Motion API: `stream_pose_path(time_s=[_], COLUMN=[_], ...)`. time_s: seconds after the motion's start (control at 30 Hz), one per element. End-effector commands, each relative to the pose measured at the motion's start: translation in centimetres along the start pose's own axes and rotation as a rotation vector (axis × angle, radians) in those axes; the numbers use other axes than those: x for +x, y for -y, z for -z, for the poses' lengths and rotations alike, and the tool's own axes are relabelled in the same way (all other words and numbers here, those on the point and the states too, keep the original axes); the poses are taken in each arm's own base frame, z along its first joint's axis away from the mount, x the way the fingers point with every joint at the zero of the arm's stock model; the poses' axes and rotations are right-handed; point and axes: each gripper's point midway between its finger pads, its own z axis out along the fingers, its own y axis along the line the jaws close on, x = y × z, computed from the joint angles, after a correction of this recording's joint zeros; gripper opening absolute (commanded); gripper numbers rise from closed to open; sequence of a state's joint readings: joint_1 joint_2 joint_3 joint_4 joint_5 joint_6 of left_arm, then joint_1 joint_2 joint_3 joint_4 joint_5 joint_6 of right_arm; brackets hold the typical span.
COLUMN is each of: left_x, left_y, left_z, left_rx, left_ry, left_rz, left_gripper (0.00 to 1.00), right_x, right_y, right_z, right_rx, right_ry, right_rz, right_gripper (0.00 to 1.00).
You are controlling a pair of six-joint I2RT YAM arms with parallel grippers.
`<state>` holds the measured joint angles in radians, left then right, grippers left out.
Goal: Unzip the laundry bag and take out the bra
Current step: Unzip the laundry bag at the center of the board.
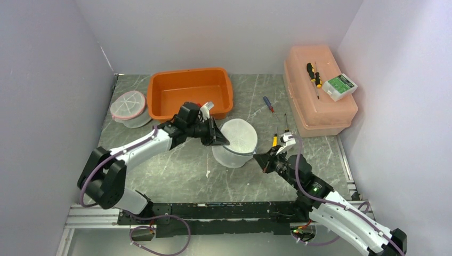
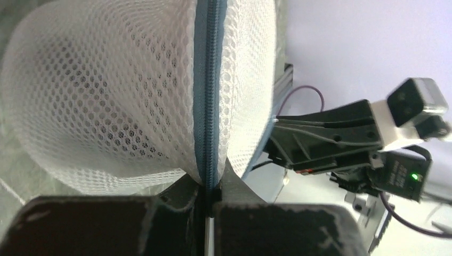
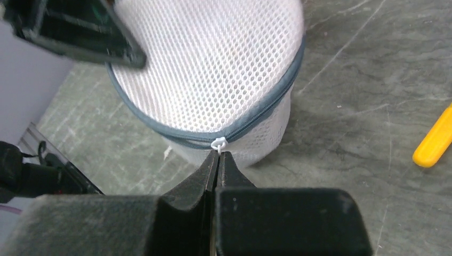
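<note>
The white mesh laundry bag stands as a short drum near the middle of the marble-patterned tabletop, its round top tipped slightly toward the right arm. Its grey-blue zipper runs around the top rim and looks closed along all that shows. The far side of the rim is hidden in every view. The mesh is too dense to make out the bra inside.

The left hand is clenched on the laundry bag at its left side. The 2 fingers pinch the zipper band and a fold of mesh between them, and their tips are in view in the lower middle of the left wrist view. The right hand comes in low from the bag's right side, clamped with its tips on the small white zipper pull. The part of the tab between the tips is hidden.

Behind the bag sits an orange tub, with a 2nd mesh bag trimmed in pink to its left. A pink lidded box stands at the far right. A yellow tool handle lies beside the right hand, cut off at the frame edge.
</note>
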<state>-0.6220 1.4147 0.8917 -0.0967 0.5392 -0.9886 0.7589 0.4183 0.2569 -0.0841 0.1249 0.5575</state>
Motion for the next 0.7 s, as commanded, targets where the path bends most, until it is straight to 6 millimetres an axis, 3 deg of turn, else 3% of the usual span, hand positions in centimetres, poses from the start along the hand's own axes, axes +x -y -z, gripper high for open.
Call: stream_pose_path(time_s=[0.0, 0.1, 0.17, 0.2, 0.27, 0.37, 0.67], left_x=[-1.7, -2.1, -2.1, -2.0, -1.9, -1.9, -0.8], left_y=[3.0, 2.0, 0.5, 0.0, -0.7, -1.2, 0.3], left_z=[0.3, -0.5, -1.0, -1.1, -1.0, -0.1, 5.0], left_rx=[0.140, 0.125, 0.098, 0.095, 0.087, 0.033, -0.066], left_ry=[-0.095, -0.096, -0.090, -0.086, -0.071, -0.031, 0.173], left_rz=[-0.199, -0.212, -0.187, -0.170, -0.135, -0.092, 0.075], left_gripper=[0.03, 0.03, 0.15, 0.25, 0.57, 0.91, 0.94], right_x=[0.9, 1.3, 1.5, 1.6, 1.8, 2.0, 0.7], right_y=[-0.7, -0.9, -0.7, -0.7, -0.6, -0.7, -2.0], right_z=[-0.1, -0.1, -0.1, -0.1, -0.2, -0.4, -1.1], right_rx=[-0.048, -0.058, -0.053, -0.052, -0.052, -0.050, -0.030], right_ry=[-0.068, -0.077, -0.082, -0.086, -0.093, -0.104, -0.139], right_rz=[0.080, 0.079, 0.078, 0.077, 0.075, 0.071, 0.007], right_gripper=[0.00, 0.00, 0.00, 0.00, 0.00, 0.00, 0.00])
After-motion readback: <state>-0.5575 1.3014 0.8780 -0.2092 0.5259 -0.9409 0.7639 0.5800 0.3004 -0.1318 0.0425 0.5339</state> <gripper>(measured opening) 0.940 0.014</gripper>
